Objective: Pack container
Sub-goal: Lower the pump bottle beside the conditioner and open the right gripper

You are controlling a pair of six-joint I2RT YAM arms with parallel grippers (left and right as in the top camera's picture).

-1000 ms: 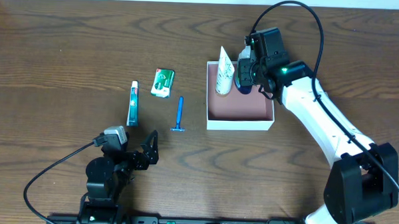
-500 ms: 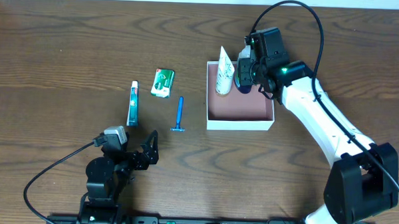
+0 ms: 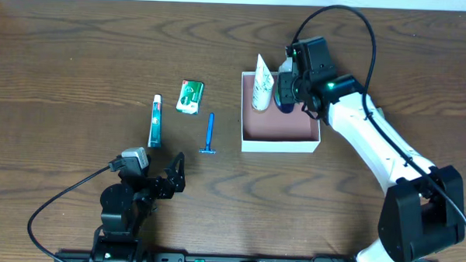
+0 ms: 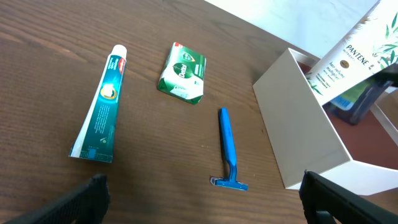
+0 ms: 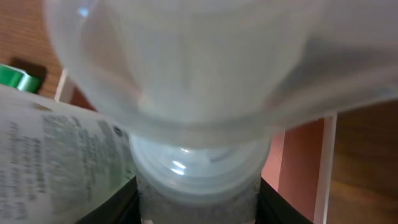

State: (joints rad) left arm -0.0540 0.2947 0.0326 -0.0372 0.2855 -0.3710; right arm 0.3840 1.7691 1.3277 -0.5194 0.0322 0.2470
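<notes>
The container is a square white-walled box with a pink-brown inside, at the table's middle right. A white Pantene tube leans in its back left corner. My right gripper is over the box's back part, shut on a dark blue bottle with a clear cap that fills the right wrist view. My left gripper is open and empty near the front left, its fingers wide apart. The box wall, the tube and the bottle show in the left wrist view.
A teal toothpaste tube, a small green packet and a blue razor lie on the wooden table left of the box. They also show in the left wrist view: toothpaste, packet, razor.
My right gripper with the bottle has shifted very slightly over the box. The left arm and the loose items have not moved.
</notes>
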